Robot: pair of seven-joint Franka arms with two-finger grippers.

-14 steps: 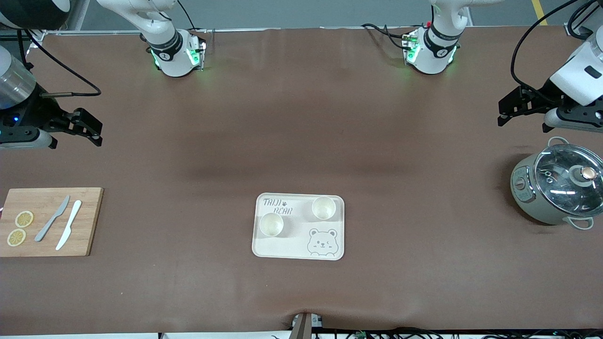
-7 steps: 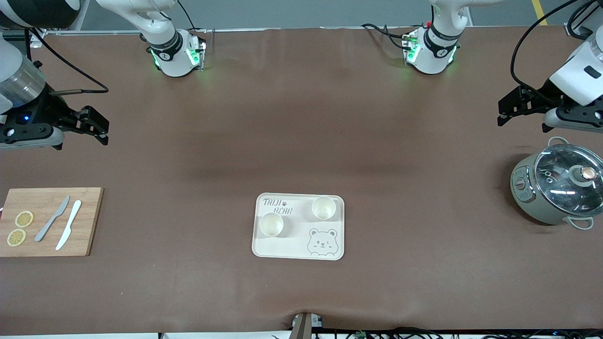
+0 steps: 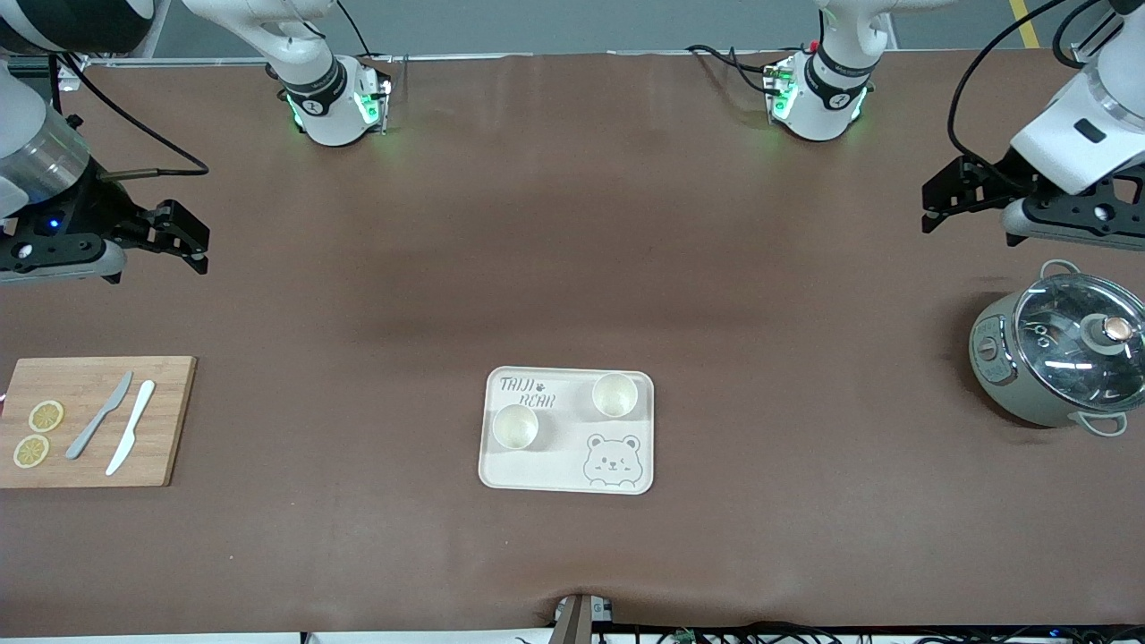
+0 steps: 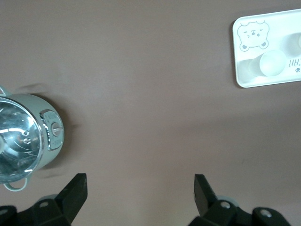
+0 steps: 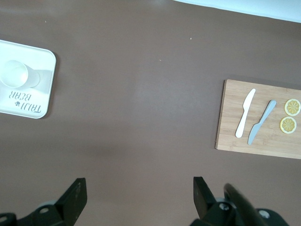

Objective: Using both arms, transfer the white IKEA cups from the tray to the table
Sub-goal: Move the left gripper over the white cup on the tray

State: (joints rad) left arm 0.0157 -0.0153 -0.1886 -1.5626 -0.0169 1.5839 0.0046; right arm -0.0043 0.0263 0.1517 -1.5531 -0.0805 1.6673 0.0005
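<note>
Dial reference: front view, centred on the tray (image 3: 564, 467), 12 o'clock toward the robot bases.

1. Right arm. I see its wrist enter at the right arm's end of the table, at about 10 o'clock. The right gripper (image 3: 195, 249) hangs over bare table mat, above the board (image 3: 165, 420), which lies at 9 o'clock. The hand is tilted down, with the fingertips pointing toward the table's middle. In the right wrist view the right gripper (image 5: 138, 190) has its fingers (image 5: 75, 194) spread wide, with nothing between them.

2. Left arm. I see its wrist enter at the left arm's end, at about 2 o'clock. The left gripper (image 3: 932, 204) hangs over bare mat, with the pot (image 3: 1011, 376) at 3 o'clock, well apart from the tray. The fingertips likewise point toward the table's middle. In the left wrist view the left gripper (image 4: 138, 188) is spread wide and holds nothing.

3. Cups. Both stand upright on the tray, apart from each other. One cup (image 3: 614, 394) stands at about 1 o'clock, the other cup (image 3: 515, 427) at 9 o'clock, beside the printed lettering. The bear print fills the 4 o'clock corner. Neither gripper touches a cup.

4. Other items. The board carries a grey knife (image 3: 100, 414), a white knife (image 3: 131, 427) and two lemon slices (image 3: 46, 416). The pot has a glass lid (image 3: 1082, 344) seated on it.
</note>
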